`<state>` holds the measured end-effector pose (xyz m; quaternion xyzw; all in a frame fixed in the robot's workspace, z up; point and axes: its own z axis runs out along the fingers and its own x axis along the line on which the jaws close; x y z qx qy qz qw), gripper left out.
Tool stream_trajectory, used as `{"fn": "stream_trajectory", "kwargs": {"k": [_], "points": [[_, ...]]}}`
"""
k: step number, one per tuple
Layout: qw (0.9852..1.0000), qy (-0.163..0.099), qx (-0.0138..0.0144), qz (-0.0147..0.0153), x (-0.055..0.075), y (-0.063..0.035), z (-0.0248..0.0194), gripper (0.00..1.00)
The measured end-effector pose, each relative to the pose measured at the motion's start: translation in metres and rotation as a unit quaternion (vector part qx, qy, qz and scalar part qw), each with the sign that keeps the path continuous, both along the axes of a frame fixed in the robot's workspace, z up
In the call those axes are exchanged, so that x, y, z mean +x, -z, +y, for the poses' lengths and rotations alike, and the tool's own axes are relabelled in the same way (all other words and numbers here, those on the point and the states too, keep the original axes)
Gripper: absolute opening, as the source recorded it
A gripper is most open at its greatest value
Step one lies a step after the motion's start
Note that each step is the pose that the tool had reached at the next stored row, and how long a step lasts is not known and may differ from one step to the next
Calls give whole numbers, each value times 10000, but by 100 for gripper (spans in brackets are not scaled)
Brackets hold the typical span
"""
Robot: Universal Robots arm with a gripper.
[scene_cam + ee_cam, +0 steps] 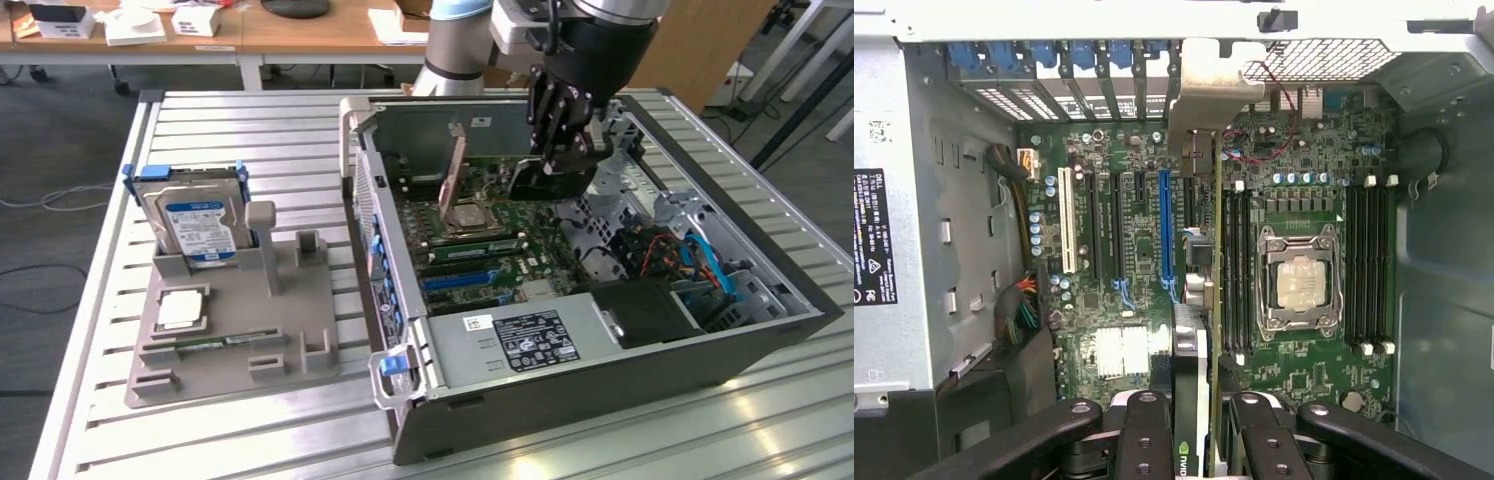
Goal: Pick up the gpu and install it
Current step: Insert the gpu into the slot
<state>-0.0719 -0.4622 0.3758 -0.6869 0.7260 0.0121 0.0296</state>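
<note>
The gpu (pixel 541 180) is a thin black card that hangs edge-down inside the open computer case (pixel 747 340), above the green motherboard (pixel 467 250). My gripper (pixel 561 150) is shut on it from above. In the wrist view the gpu (pixel 1192 400) is seen edge-on between my gripper's (pixel 1194 425) black fingers (pixel 1144 430), with its metal bracket (pixel 1214 85) near the case's rear slot covers. It hovers beside the long blue slot (pixel 1165 225), between that slot and the memory slots. The CPU socket (pixel 1298 280) lies further to the side.
A grey fixture tray (pixel 227 370) on the slatted table at the exterior view's left holds a silver hard drive (pixel 198 225), a small chip (pixel 180 310) and a green memory stick (pixel 200 343). A power supply (pixel 527 340) and cables (pixel 694 265) crowd the case's near end.
</note>
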Motion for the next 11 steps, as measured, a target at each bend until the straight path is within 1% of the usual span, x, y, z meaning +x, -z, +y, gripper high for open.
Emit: {"fn": "stream_trajectory", "kwargs": {"k": [8,11], "points": [[10000,0,1,0,0,2,0,27],[10000,1,3,-1,-23,5,2,27]]}}
